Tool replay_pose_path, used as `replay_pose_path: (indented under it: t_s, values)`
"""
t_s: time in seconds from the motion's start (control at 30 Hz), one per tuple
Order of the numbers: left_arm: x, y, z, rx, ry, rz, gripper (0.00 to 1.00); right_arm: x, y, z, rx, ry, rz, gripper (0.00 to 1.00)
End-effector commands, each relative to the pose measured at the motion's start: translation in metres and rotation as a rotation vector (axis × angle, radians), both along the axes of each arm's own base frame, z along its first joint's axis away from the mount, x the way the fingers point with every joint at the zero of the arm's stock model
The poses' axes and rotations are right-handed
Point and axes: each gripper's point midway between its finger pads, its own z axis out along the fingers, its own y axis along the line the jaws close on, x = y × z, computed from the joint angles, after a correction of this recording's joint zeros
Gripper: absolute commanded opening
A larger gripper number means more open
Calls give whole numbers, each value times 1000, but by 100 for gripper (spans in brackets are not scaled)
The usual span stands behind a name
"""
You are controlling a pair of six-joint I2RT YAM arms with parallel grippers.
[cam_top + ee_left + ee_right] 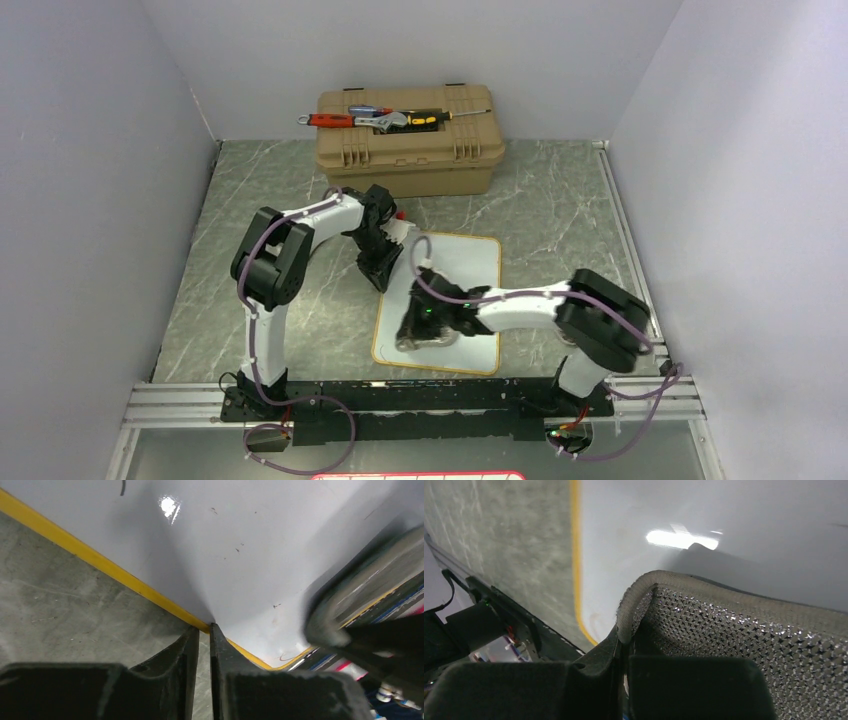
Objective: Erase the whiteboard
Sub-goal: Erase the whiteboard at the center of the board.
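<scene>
The whiteboard point(465, 265), white with a yellow rim, lies flat on the table in front of the arms. My left gripper point(383, 275) rests at its left edge. In the left wrist view its fingertips point(204, 627) sit right on the yellow rim, jaws drawn together to a thin slit with the rim seen between them. Small dark specks and a short stroke point(122, 487) mark the whiteboard point(225, 540). My right gripper point(420, 330) is over the board's near left part, shut point(624, 637) on the hem of a grey mesh cloth point(749, 645) lying against the whiteboard point(724, 510).
A tan toolbox point(405, 150) stands at the back with a wrench and screwdrivers point(380, 118) on its lid. The arms' mounting rail point(400, 395) runs along the near edge. Grey walls close in left, right and behind.
</scene>
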Motion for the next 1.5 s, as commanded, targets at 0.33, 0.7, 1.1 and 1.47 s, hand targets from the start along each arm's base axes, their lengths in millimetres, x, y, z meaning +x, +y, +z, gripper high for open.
replay_pose_path:
  t_s: [0.33, 0.7, 1.1, 1.47]
  values:
    - [3, 26, -58, 132, 23, -2, 3, -45, 8, -31, -142, 31, 165, 0]
    - [8, 26, -65, 140, 14, -1, 2, -57, 15, -32, -157, 41, 212, 0]
    - [6, 25, -62, 129, 14, 3, 3, -56, 9, -35, -188, 39, 214, 0]
    - [14, 27, -56, 138, -29, 1, 3, -64, -13, -40, -183, 57, 173, 0]
